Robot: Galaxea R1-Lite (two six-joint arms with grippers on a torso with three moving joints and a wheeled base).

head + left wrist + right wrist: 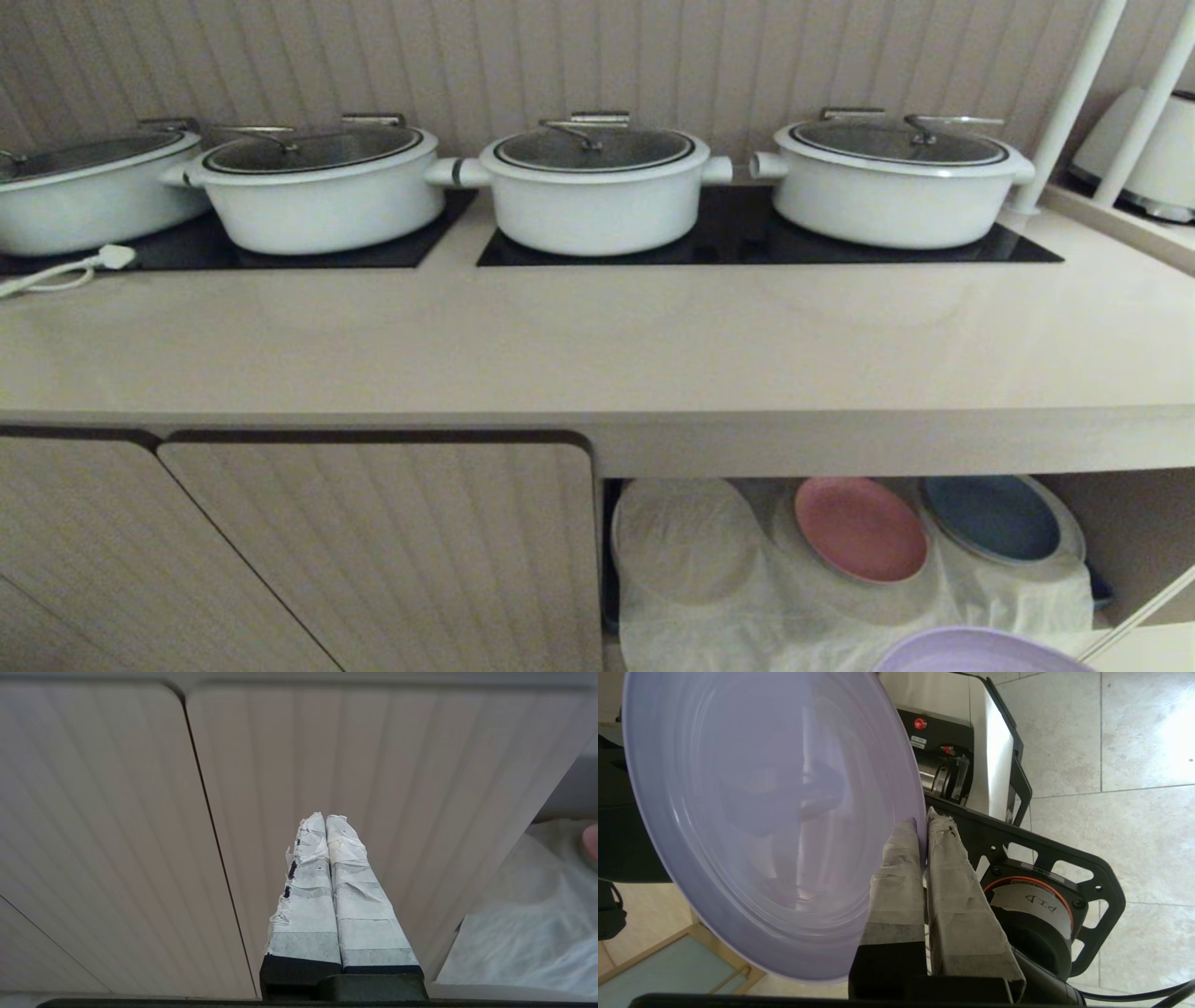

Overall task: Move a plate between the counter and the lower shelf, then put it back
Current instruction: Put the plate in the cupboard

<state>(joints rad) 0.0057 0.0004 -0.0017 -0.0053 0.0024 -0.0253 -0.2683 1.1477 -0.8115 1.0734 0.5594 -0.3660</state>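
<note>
My right gripper (pixel 923 820) is shut on the rim of the lilac plate (pixel 770 812), one taped finger on each face of the edge. The plate hangs in the air above the robot's base and the floor tiles. In the head view only its upper edge shows, the plate (pixel 976 651) low at the right, in front of the lower shelf (pixel 1130 532). The beige counter (pixel 597 345) runs across above that shelf. My left gripper (pixel 325 817) is shut and holds nothing, pointing at the ribbed cabinet door.
Several white lidded pots (pixel 594 187) stand on black cooktop panels at the back of the counter. The shelf's white cloth (pixel 775 607) carries a pink plate (pixel 860 528) and a blue plate (pixel 992 518). Closed ribbed cabinet doors (pixel 373 560) lie left of the shelf. A white plug (pixel 112 257) lies far left.
</note>
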